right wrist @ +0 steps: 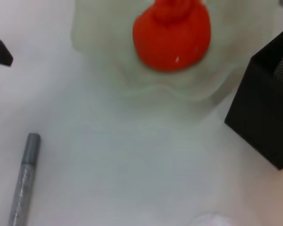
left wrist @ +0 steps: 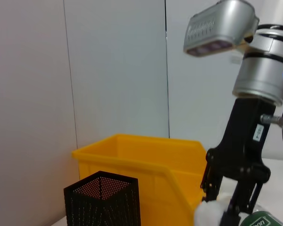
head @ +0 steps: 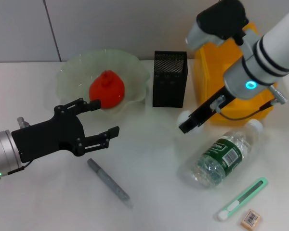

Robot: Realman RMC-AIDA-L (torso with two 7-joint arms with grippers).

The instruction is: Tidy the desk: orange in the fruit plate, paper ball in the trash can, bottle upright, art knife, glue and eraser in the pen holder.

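Observation:
The orange [head: 107, 89] lies in the pale-green fruit plate [head: 135, 65]. My left gripper [head: 105, 117] hovers open just in front of the plate, holding nothing. Between the black mesh pen holder [head: 169, 78] and the lying bottle [head: 220, 159], my right gripper [head: 187, 121] is just above the table and shut on the white paper ball [left wrist: 208, 214]. The yellow trash can [head: 231, 91] stands right behind it. A grey pen-shaped glue [head: 108, 182] lies at front centre. The green art knife [head: 243, 198] and tan eraser [head: 251, 218] lie at front right.
The right wrist view looks down on the orange [right wrist: 172, 30], the plate's rim [right wrist: 146, 89], a corner of the pen holder [right wrist: 269, 108] and the grey glue [right wrist: 23, 179]. A grey panel wall backs the white table.

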